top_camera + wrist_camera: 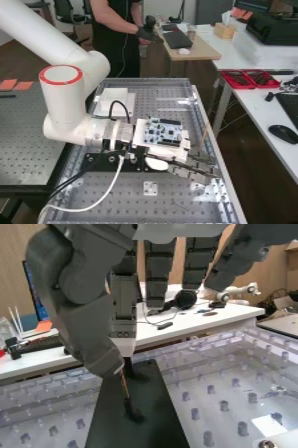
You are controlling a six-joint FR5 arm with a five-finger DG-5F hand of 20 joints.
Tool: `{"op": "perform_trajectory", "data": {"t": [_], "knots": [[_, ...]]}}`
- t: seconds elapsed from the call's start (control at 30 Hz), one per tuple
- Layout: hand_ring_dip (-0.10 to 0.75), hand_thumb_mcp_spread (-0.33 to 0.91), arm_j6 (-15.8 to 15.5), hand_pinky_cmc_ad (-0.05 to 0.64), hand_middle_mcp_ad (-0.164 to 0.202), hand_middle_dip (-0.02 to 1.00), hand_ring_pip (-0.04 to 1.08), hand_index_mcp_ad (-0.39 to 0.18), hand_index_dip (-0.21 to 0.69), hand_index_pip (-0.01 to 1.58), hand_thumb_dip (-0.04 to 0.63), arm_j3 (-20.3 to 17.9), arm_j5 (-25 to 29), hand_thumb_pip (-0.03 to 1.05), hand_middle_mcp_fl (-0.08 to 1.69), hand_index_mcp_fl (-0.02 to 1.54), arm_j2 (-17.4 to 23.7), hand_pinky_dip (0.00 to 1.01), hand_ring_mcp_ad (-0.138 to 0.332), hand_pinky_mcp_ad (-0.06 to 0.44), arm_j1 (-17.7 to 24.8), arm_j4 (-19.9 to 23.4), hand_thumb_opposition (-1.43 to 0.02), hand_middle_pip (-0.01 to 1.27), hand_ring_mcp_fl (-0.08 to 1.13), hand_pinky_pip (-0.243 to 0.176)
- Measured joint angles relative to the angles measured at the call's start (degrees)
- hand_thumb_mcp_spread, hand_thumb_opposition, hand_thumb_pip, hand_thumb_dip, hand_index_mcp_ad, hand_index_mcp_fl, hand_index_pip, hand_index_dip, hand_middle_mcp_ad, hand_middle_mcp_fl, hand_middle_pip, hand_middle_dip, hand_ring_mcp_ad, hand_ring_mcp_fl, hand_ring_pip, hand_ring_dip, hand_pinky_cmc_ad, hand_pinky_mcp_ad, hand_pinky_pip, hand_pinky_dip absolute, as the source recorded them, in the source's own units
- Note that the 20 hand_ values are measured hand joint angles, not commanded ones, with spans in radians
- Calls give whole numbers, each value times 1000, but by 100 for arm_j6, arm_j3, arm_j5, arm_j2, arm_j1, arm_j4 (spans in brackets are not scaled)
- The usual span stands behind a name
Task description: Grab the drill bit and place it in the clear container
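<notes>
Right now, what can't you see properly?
- Thin rod's upper end: the robot hand covers it in the wrist view, so any grip is unclear.
- Whether it's the drill bit: too small, wrist view.
- Part of the black plate: cut off by the wrist view's edge.
- Arm's far end: cut off, high view's edge.

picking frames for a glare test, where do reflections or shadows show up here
High view: bright glints on the clear perforated panel just past and beside the hand, paler streaks toward its far end; wrist view: a hard-edged bright patch on that panel, and dark marks on the black plate that could be shadows or reflections.
</notes>
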Motion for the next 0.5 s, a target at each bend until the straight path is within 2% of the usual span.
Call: {"op": "perform_trajectory", "data": {"t": [0.37, 0.5], "knots": [[2, 527, 0, 367, 10, 138, 91, -103, 168, 1381, 304, -7, -5, 583, 236, 408, 1, 182, 127, 113, -6, 28, -904, 136, 49, -75], [2, 550, 10, 367, 10, 141, 91, -122, 171, 1422, 302, 10, -12, 581, 237, 456, -18, 182, 127, 115, -15, 29, -909, 136, 49, -77]]}}
